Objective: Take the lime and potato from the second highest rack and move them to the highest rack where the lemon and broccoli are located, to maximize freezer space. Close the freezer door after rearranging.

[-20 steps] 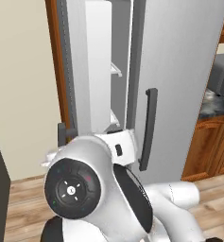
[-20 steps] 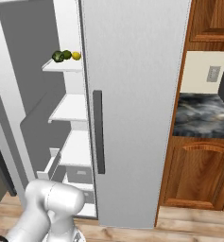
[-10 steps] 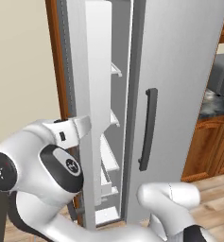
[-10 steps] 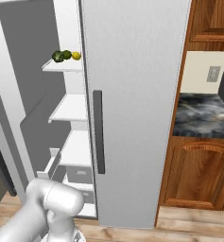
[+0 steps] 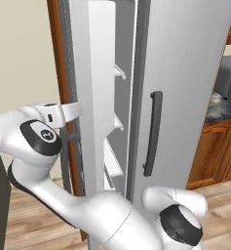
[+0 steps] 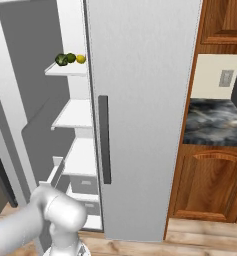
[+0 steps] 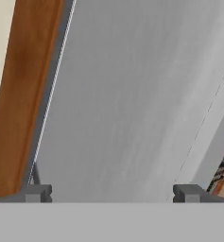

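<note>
Arm is swung far left: in the left base view it loops up from the lower right, elbow low, and the hand end reaches the outer edge of the freezer door (image 5: 80, 73), which stands ajar and edge-on, next to the wood side panel (image 5: 56, 58). Gripper (image 7: 112, 193) faces the door's brushed-silver face close up; the 2 fingertips (image 7: 37, 193) sit wide apart, jaws released, nothing between them. Cannot tell if the tips actually touch the door.

Right base view: freezer compartment exposed to the left of the plain silver door (image 6: 145, 100) with its dark handle (image 6: 105, 140). Top rack (image 6: 65, 69) carries broccoli (image 6: 61, 59), a small round green item, likely the lime (image 6: 70, 57), and the lemon (image 6: 80, 58), in a row near the rack's right end. The next rack down (image 6: 75, 114) shows bare white. Potato: cannot pick it out.
</note>
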